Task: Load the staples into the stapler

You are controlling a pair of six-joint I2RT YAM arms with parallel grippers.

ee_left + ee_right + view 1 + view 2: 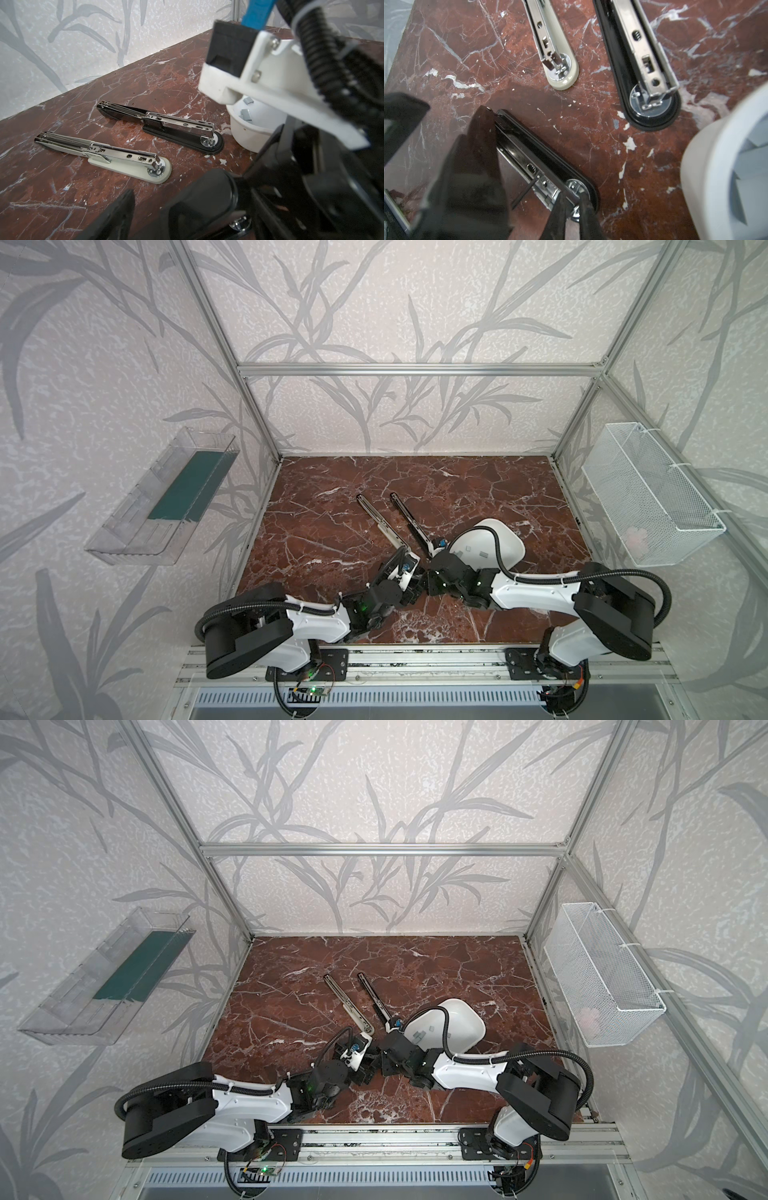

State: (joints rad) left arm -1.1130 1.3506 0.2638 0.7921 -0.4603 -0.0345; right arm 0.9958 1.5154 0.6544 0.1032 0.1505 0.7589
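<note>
Below centre in both top views, our left gripper (454,112) gapes open while our right gripper (573,199) pinches a glossy black stapler (525,153) by its tip. The small grey metal staples (484,552) lie in the round white bowl (515,547), right of centre. We fear the stapler could swivel on that single pinch.

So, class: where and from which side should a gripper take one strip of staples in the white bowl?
Pinch one strip of the staples by its two opposite edges, coming straight down through the open top of the white bowl. The strips lie loose on the bowl's floor, and its raised wall likely blocks a sideways approach.
</note>
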